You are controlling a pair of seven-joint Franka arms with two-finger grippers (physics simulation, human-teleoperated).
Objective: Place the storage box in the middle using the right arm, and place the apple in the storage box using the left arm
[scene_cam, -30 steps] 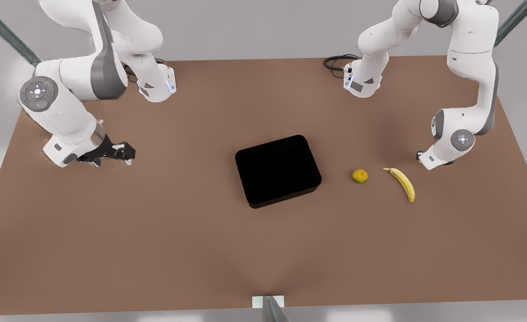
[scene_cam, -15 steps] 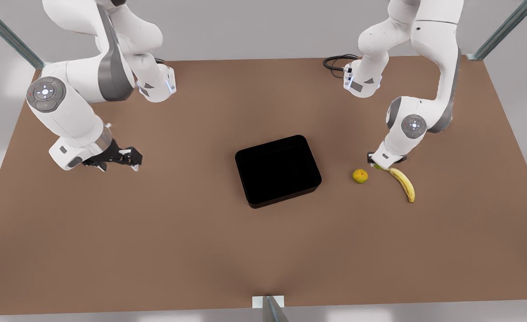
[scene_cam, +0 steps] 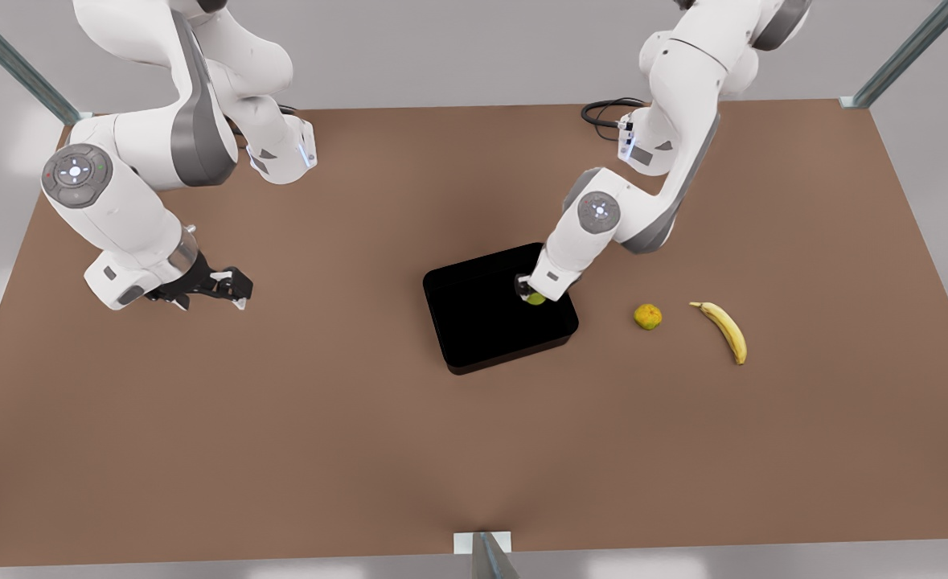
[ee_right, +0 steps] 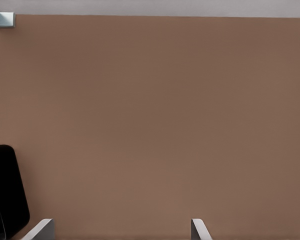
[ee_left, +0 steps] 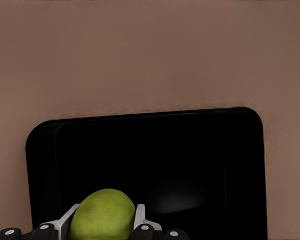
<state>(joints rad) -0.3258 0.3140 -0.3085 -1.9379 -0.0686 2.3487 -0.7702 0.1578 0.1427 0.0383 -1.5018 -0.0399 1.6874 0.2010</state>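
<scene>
Storage box [scene_cam: 490, 322] found flat on the brown bench [scene_cam: 281, 418], near its middle, long sides slightly skewed to the bench edge; black, shallow, rounded corners, low glossy walls, seen again in the left wrist view [ee_left: 155, 145] and as one corner in the right wrist view [ee_right: 5, 195]. Left claw [scene_cam: 531, 294] positioned over the box interior, toward the wall nearest the front view's right, on the arm based at that side. Fingers [ee_left: 140, 222] clamped on the apple [scene_cam: 536, 299], one pad on each flank of the fruit. Apple green, round, confirmed at close range in the left wrist view [ee_left: 102, 215], with the dark box floor behind it; contact with the floor not determinable, possibly just above it. Right claw [scene_cam: 224, 286] low over bare bench, well apart from the box, toward the front view's left, waiting. Finger tips [ee_right: 40, 229] set wide apart, nothing between them but bench surface. Orange-yellow round fruit [scene_cam: 647, 316] on the bench beyond the box toward the front view's right, clear of it. Banana [scene_cam: 727, 328] further toward that side, near the round fruit but not touching. Black cable [scene_cam: 602, 112] coiled at the base of the left arm.
</scene>
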